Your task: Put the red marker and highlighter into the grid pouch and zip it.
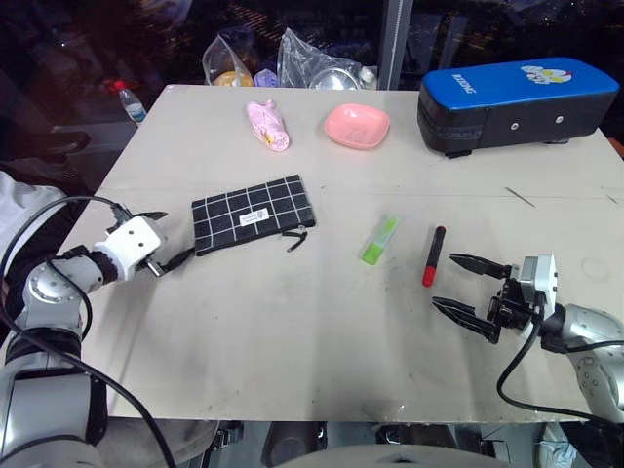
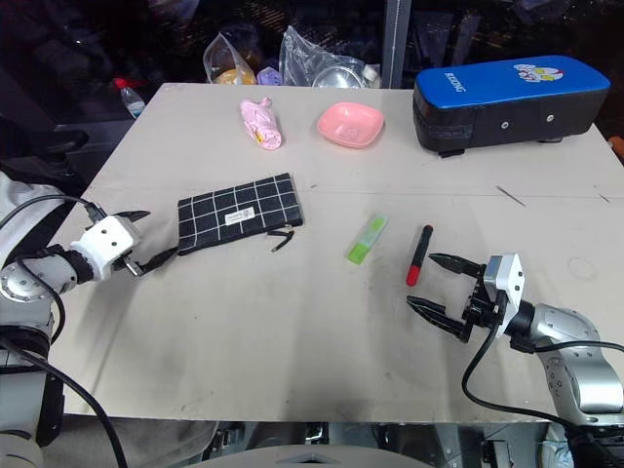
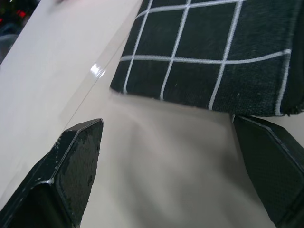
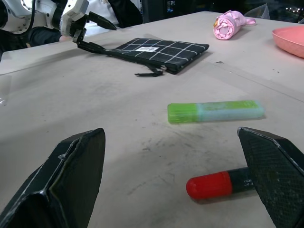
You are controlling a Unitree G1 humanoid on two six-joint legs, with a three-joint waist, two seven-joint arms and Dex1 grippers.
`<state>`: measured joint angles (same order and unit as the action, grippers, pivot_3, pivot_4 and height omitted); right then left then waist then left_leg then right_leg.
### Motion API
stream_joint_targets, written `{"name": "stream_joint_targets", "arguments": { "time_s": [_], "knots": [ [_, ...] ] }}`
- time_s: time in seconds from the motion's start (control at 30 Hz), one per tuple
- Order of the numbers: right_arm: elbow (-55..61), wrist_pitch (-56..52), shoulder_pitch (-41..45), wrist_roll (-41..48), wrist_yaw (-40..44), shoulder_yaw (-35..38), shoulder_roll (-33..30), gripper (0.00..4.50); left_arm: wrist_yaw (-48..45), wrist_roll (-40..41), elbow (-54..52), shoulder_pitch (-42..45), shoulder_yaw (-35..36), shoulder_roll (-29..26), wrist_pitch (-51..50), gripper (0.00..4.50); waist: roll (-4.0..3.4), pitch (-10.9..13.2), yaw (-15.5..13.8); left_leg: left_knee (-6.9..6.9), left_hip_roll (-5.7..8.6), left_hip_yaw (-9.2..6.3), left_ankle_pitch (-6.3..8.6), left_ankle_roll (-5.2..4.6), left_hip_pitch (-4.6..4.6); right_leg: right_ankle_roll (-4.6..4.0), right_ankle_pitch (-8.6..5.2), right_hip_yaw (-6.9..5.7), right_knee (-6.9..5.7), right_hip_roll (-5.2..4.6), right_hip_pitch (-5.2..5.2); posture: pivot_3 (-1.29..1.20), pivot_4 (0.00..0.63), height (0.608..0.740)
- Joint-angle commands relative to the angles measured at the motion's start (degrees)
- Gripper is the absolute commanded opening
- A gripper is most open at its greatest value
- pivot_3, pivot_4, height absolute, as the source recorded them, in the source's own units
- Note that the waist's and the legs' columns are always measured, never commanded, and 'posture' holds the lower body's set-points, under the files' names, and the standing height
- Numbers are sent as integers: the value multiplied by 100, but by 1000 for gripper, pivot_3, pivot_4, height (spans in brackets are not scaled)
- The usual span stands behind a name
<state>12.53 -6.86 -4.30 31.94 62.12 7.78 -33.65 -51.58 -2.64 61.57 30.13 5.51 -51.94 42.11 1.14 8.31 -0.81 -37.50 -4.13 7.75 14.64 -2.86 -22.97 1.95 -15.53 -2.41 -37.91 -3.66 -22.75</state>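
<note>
Lying just upper-left of the open right gripper, the red marker ran top-to-bottom; the open left gripper faced the grid pouch.

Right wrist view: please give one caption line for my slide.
Open right pincer faces red marker and highlighter; grid pouch lies beyond.

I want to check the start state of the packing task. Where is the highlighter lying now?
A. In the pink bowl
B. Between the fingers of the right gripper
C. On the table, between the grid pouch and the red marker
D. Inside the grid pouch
C: the highlighter lies flat on the table, with the grid pouch on one side and the red marker on the other, untouched by the open right gripper.
</note>
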Motion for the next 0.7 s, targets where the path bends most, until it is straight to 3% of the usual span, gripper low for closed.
{"name": "stream_joint_targets", "arguments": {
  "time_s": [0.03, 0.37, 0.7],
  "knots": [
    [184, 63, 7, 113, -3, 208, -73, 4500, -465, 119, -359, -78, -216, 159, 282, 4452, 0, 0, -7, -2, 0, 0, 0, 0, 0, 0, 0, 0, 0, 0, 0, 0, 150, 740],
    [26, 55, 171, 175, -45, 390, -24, 4500, -1226, 814, -2012, -929, -407, 331, 256, 4452, -1, 0, 14, -5, -2, 1, -1, 2, 3, 1, 1, 5, -4, 2, 2, 0, 150, 740],
    [2, 75, 188, 128, -72, 396, -11, 4500, -1489, 894, -2765, -1408, -414, -109, 265, 4452, -3, 1, 29, -5, -4, 2, -1, 2, 4, 0, 0, 6, -4, 6, 2, 0, 150, 740]
  ]
}}
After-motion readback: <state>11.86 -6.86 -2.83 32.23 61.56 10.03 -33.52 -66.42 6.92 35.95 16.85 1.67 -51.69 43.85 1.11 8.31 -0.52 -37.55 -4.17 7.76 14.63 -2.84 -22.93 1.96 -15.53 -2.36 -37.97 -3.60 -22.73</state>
